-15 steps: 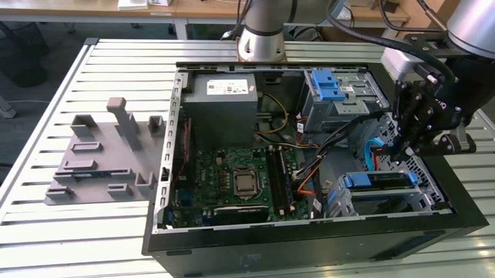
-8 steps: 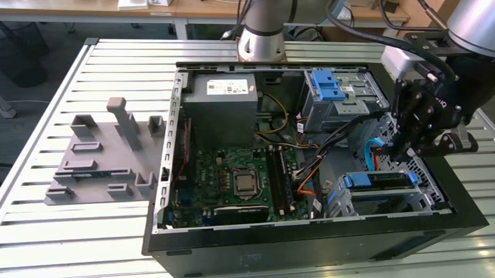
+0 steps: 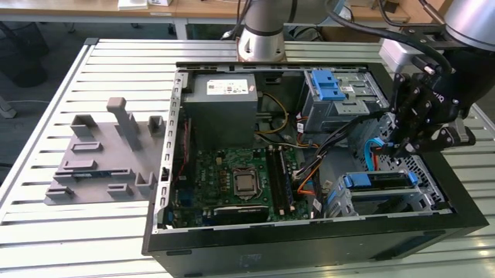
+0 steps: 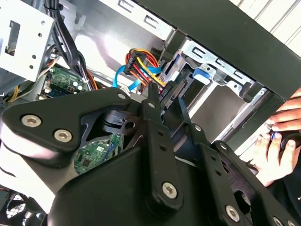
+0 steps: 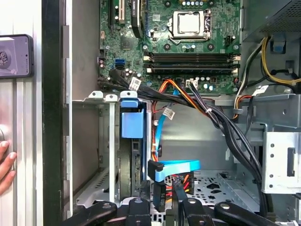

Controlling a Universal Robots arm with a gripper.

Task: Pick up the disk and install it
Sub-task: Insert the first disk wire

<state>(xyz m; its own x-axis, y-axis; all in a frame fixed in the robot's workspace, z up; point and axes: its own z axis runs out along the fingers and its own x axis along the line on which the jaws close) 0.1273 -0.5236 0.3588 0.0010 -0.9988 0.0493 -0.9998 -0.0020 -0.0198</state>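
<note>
**Desk** (image 3: 69, 231): slatted metal top carrying an open computer case and a grey plastic fixture (image 3: 101, 156) with upright posts. The fixture sits just beside the case, on the exterior view's left.

**Computer case** (image 3: 309, 246): black tower lying on its side, side panel off.
- Green motherboard (image 3: 232, 179), with processor socket and memory slots.
- Grey power supply (image 3: 220, 110) with a white sticker; its print is too small to read.
- Metal drive cage (image 3: 344, 95) carrying a blue ridged latch, at the far corner on the exterior view's right.

**Disk** (image 3: 375, 180): seated in the lower drive cage at the near corner of the case, on the exterior view's right. Its blue carrier frame faces upward. In the first wrist view the disk (image 5: 131, 125) stands on edge in the cage slot, its blue tab level with the cage's rim.

**Cables**:
- Flat light-blue data cable (image 5: 176, 165), lying just beside the disk's cage.
- Black plug (image 5: 159, 190) with red, orange and yellow wires (image 4: 141, 63).
- Black bundle carrying small white tags, writing not legible.

**Tool** (image 3: 396, 149): black, hanging inside the case between the two drive cages, beside the disk's cage. In the first wrist view the tool (image 5: 167, 203) has the black plug and the blue cable end right at its tip. It is partly open; I cannot tell whether it grips the plug.

**Person**: a hand (image 4: 277, 141) rests outside the case wall, holding a small dark object. In the first wrist view fingertips (image 5: 5, 165) lie on the desk near a dark phone (image 5: 16, 55).
</note>
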